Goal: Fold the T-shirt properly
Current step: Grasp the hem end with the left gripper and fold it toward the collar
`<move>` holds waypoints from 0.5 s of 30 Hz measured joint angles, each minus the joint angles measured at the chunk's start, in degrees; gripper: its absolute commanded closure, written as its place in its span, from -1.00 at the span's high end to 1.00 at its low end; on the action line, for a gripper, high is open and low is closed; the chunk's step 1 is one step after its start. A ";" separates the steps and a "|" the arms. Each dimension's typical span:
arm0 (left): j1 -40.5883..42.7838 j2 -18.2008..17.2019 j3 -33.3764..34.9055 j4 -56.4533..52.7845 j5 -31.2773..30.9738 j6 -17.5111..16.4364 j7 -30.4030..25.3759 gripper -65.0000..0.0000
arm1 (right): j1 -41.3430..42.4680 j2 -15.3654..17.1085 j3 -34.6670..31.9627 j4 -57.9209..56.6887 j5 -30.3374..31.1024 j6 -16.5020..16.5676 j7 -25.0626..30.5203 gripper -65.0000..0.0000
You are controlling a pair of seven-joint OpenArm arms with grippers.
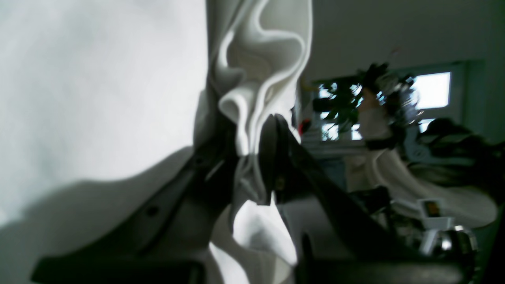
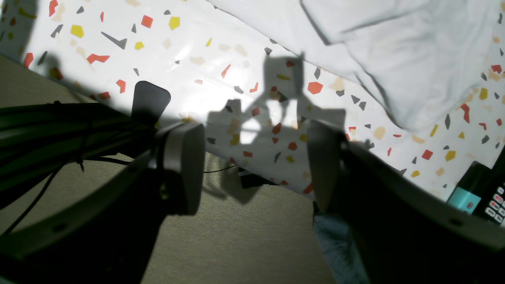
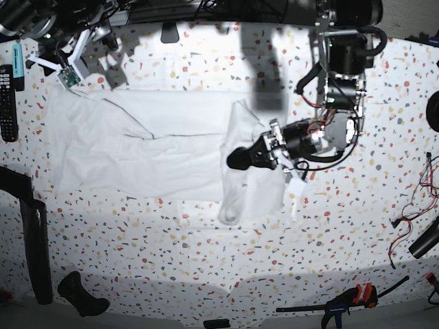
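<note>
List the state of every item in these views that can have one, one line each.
Large plain white fabric T-shirt: spread on the speckled table, partly folded, one edge lifted.
Left gripper: shut on the T-shirt, bunched cloth between its black fingers.
Right gripper: open, empty, over the table's edge.
Black remote control: lying flat beside the T-shirt.

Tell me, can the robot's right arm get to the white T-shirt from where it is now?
Probably yes. The right end effector hangs open and empty at the table's edge, and only bare speckled tabletop lies between it and the T-shirt. The left end effector is shut on the far side of the shirt, out of its way.
</note>
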 measured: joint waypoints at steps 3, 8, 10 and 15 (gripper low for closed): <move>-0.15 0.46 -0.02 0.11 1.03 0.02 -0.17 -1.00 | 0.00 0.00 0.00 0.00 0.00 0.00 0.00 0.22; -1.29 0.50 -0.04 0.11 0.59 0.26 2.25 -1.00 | 0.00 0.00 0.00 0.00 0.02 0.00 0.00 0.22; -2.40 0.50 -0.04 0.85 0.61 0.24 5.44 -1.00 | 0.00 0.00 0.00 0.00 0.00 0.00 0.00 0.22; -3.58 0.68 0.00 5.97 0.79 1.97 5.97 -1.00 | 0.00 -0.02 0.00 0.00 0.00 0.00 0.00 0.22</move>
